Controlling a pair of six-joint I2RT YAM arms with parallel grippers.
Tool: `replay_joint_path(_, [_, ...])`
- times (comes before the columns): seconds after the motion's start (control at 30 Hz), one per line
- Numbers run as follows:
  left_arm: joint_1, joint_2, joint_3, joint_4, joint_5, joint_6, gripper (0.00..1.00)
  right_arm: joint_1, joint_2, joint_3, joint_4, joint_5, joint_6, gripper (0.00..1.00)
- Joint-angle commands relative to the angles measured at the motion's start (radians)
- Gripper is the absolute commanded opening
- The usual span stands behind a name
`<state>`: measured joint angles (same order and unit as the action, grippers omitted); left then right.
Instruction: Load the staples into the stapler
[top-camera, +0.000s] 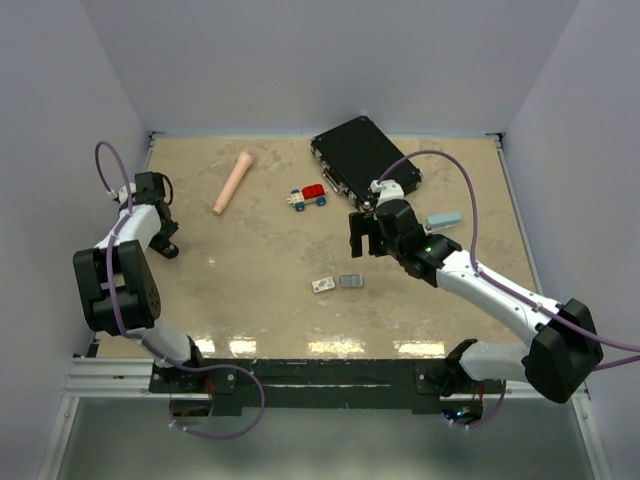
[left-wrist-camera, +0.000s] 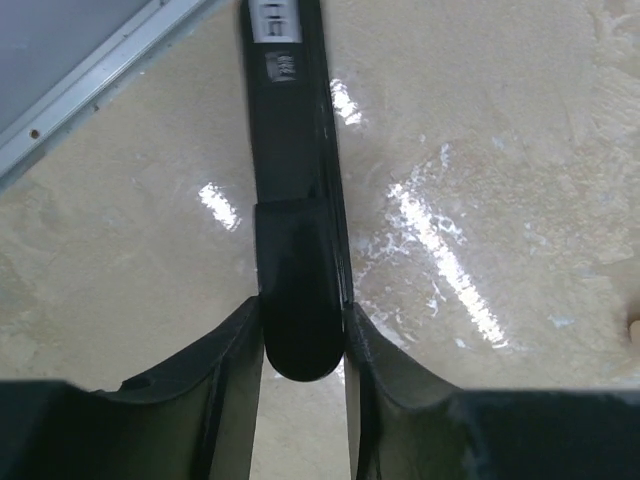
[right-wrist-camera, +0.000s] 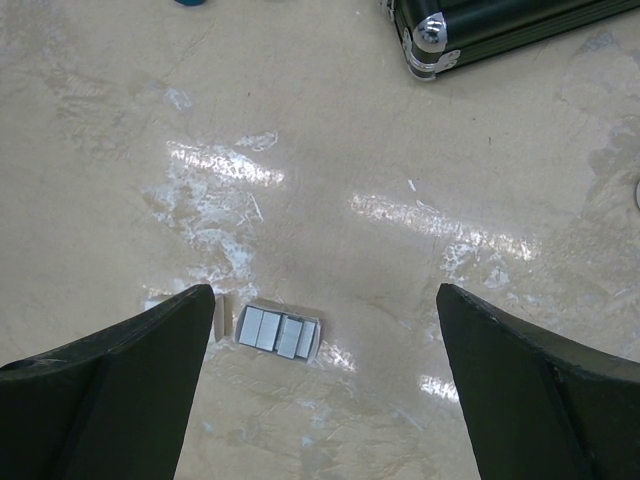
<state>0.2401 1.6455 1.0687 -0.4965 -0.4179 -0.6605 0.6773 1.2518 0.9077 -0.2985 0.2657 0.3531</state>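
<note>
Staples (top-camera: 351, 281) lie just near and left of the released right fingers (right-wrist-camera: 110, 400) — long axis left-right — while the left fingers (left-wrist-camera: 225, 400), mostly closed, clench the stapler (left-wrist-camera: 295, 250).

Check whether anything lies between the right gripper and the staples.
Nothing visible does. The right gripper hangs open over bare table just short of the staples; the small white box lies beside them, out of the path.
</note>
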Motion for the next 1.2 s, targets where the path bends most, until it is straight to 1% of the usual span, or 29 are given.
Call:
replay_joint_path(0.0, [0.004, -0.090, -0.035, 0.006, 0.097, 0.027, 0.32, -0.005, -0.003, -0.006, 0.047, -0.016, -0.013, 0.97])
replay_joint_path(0.03, [0.001, -0.110, -0.064, 0.007, 0.106, 0.030, 0.27, -0.004, -0.003, -0.006, 0.045, -0.017, -0.014, 0.97])
replay_joint_path(0.07, [-0.001, -0.153, -0.078, 0.007, 0.107, 0.039, 0.24, -0.005, -0.005, -0.007, 0.047, -0.020, -0.013, 0.97])
replay_joint_path(0.13, [-0.004, -0.211, -0.114, -0.004, 0.105, 0.050, 0.14, -0.004, -0.008, -0.012, 0.055, -0.025, -0.011, 0.97])
replay_joint_path(0.17, [-0.005, -0.229, -0.125, -0.007, 0.110, 0.067, 0.13, -0.004, -0.009, -0.015, 0.055, -0.031, -0.011, 0.97])
replay_joint_path(0.2, [-0.007, -0.243, -0.133, -0.014, 0.111, 0.074, 0.09, -0.005, -0.011, -0.018, 0.058, -0.036, -0.009, 0.97])
replay_joint_path(0.23, [-0.016, -0.269, -0.141, -0.022, 0.113, 0.082, 0.07, -0.005, -0.012, -0.021, 0.061, -0.040, -0.008, 0.97])
replay_joint_path(0.27, [-0.027, -0.282, -0.142, -0.028, 0.119, 0.099, 0.02, -0.005, -0.011, -0.021, 0.065, -0.045, -0.006, 0.97])
replay_joint_path(0.3, [-0.045, -0.294, -0.142, -0.042, 0.125, 0.107, 0.02, -0.005, -0.009, -0.023, 0.067, -0.051, -0.003, 0.97])
replay_joint_path(0.37, [-0.148, -0.312, -0.133, -0.065, 0.107, 0.124, 0.01, -0.005, -0.009, -0.021, 0.067, -0.052, -0.003, 0.97])
replay_joint_path(0.4, [-0.232, -0.316, -0.128, -0.091, 0.082, 0.125, 0.01, -0.004, -0.009, -0.020, 0.067, -0.051, -0.002, 0.97])
replay_joint_path(0.5, [-0.350, -0.332, -0.125, -0.103, 0.096, 0.113, 0.00, -0.005, -0.012, -0.018, 0.065, -0.051, -0.003, 0.97])
replay_joint_path(0.53, [-0.427, -0.345, -0.128, -0.096, 0.102, 0.117, 0.00, -0.005, -0.015, -0.020, 0.064, -0.054, -0.002, 0.97])
replay_joint_path(0.57, [-0.465, -0.349, -0.128, -0.077, 0.102, 0.125, 0.00, -0.005, -0.018, -0.020, 0.067, -0.054, -0.003, 0.97])
replay_joint_path(0.6, [-0.539, -0.352, -0.127, -0.062, 0.117, 0.137, 0.00, -0.005, -0.022, -0.021, 0.068, -0.054, -0.006, 0.97])
replay_joint_path(0.63, [-0.571, -0.352, -0.127, -0.039, 0.139, 0.160, 0.00, -0.005, -0.025, -0.024, 0.071, -0.062, -0.009, 0.97])
replay_joint_path(0.67, [-0.603, -0.351, -0.127, 0.008, 0.160, 0.208, 0.00, -0.005, -0.026, -0.026, 0.076, -0.069, -0.014, 0.97])
replay_joint_path(0.7, [-0.657, -0.348, -0.128, 0.039, 0.227, 0.241, 0.00, -0.005, -0.029, -0.027, 0.078, -0.077, -0.016, 0.97])
replay_joint_path(0.73, [-0.680, -0.339, -0.133, 0.062, 0.250, 0.269, 0.00, -0.005, -0.028, -0.032, 0.084, -0.092, -0.016, 0.97])
replay_joint_path(0.77, [-0.708, -0.331, -0.136, 0.109, 0.269, 0.329, 0.00, -0.005, -0.031, -0.033, 0.087, -0.101, -0.019, 0.96])
replay_joint_path(0.8, [-0.758, -0.325, -0.136, 0.125, 0.278, 0.357, 0.00, -0.004, -0.034, -0.036, 0.091, -0.108, -0.020, 0.96])
replay_joint_path(0.87, [-0.797, -0.296, -0.135, 0.162, 0.278, 0.424, 0.00, -0.005, -0.038, -0.044, 0.099, -0.126, -0.020, 0.97])
replay_joint_path(0.93, [-0.818, -0.259, -0.134, 0.179, 0.263, 0.435, 0.00, -0.005, -0.042, -0.052, 0.099, -0.134, -0.022, 0.96])
replay_joint_path(1.03, [-0.818, -0.198, -0.119, 0.176, 0.228, 0.398, 0.00, -0.004, -0.049, -0.061, 0.088, -0.135, -0.014, 0.96])
replay_joint_path(1.07, [-0.820, -0.187, -0.115, 0.164, 0.219, 0.357, 0.00, -0.004, -0.051, -0.062, 0.084, -0.135, -0.011, 0.96])
replay_joint_path(1.17, [-0.834, -0.182, -0.139, 0.191, 0.208, 0.317, 0.00, -0.004, -0.061, -0.076, 0.076, -0.134, -0.003, 0.96])
